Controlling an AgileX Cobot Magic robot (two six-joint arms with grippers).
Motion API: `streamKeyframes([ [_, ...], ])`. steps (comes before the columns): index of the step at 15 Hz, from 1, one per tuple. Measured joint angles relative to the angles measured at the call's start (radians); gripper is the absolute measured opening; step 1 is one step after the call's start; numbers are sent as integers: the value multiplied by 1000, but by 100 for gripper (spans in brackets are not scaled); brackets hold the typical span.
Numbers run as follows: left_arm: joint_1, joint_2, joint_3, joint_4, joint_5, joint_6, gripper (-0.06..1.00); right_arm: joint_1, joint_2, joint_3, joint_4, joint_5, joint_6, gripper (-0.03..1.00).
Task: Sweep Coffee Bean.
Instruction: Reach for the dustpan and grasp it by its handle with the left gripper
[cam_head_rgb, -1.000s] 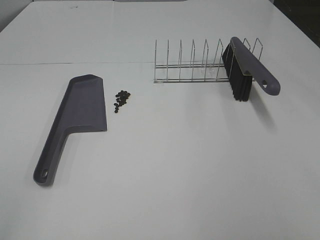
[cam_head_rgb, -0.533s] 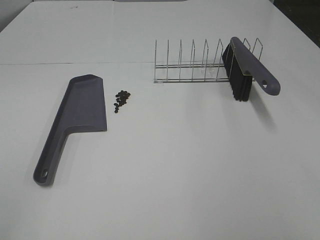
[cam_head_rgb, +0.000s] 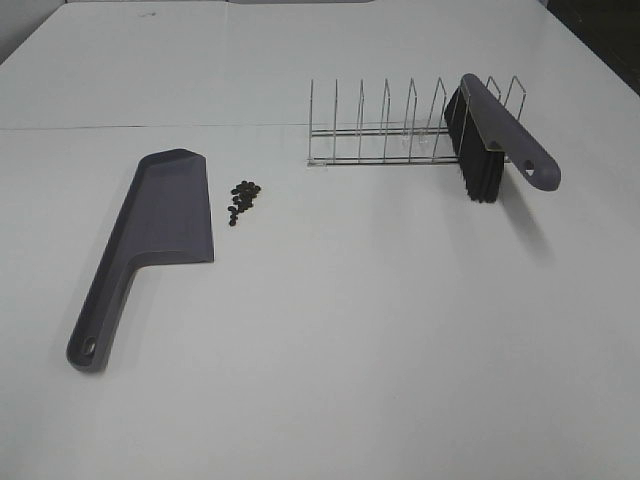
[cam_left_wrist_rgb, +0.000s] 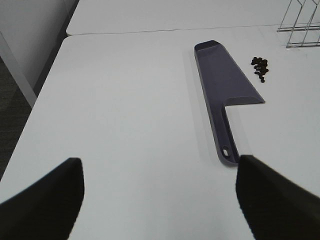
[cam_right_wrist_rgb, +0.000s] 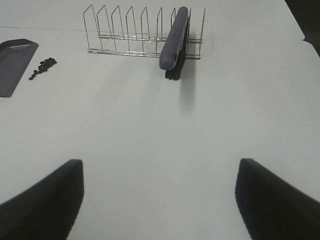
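Nothing is changing since a second ago. Coffee beans (cam_head_rgb: 243, 200) are lying toward the counter's (cam_head_rgb: 350, 330) left edge, just beside the dustpan (cam_head_rgb: 165, 215). The brush (cam_head_rgb: 495, 130) is sitting racked. Left gripper (cam_left_wrist_rgb: 159, 165) and right gripper (cam_right_wrist_rgb: 160, 167) are hanging spread, empty, so sweeping is judged unstarted.

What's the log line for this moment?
coffee beans: heap beside dustpan | brush: in wire rack | left end effector: open, empty | right end effector: open, empty
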Motion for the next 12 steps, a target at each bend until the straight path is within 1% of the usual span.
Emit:
streamKeyframes([
  [12,0,0,0,-1,0,0,76,0,0,0,0,0,0,70],
])
